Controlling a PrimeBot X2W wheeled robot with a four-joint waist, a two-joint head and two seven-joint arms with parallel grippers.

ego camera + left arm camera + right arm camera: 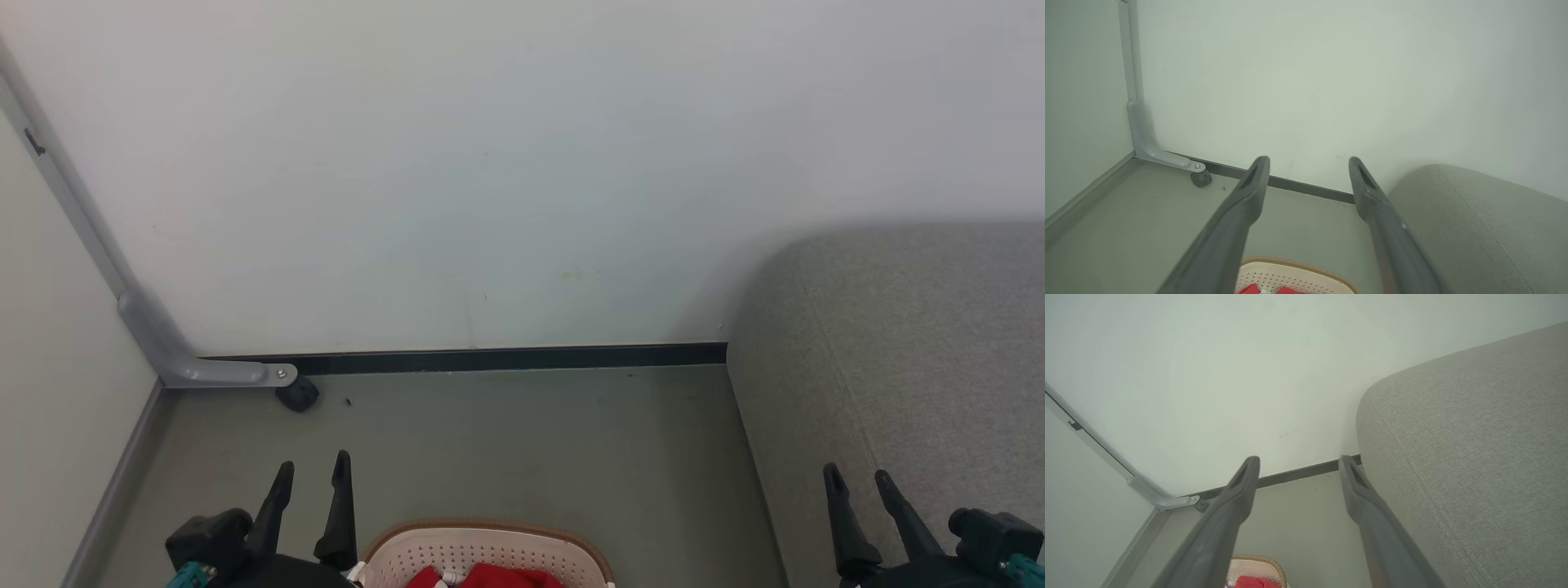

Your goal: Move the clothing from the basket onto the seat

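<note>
Low at the bottom edge of the head view, the basket [490, 535] on the grey-green floor [531, 441], cut off by the frame, with the clothing [498, 576] inside as a red heap with a little white showing. Just to its left, the left gripper [314, 461], fingers parted and pointing up the view, grasping nothing. Well off to the right, the right gripper [856, 471], likewise parted and empty, seen against the near side of the seat [914, 351]. To the basket's right, across a stretch of bare floor, that grey seat with its rounded corner and a stitched seam along the fabric. From the left wrist view, two spread fingers with the basket's rim and a patch of red low between them. Behind all this, a pale wall [490, 163] with a dark skirting strip [506, 358] at its foot. At the left corner, a grey metal bracket [204, 371] down the wall and bent along the floor, a small black foot [298, 396] just beside its end.
</note>
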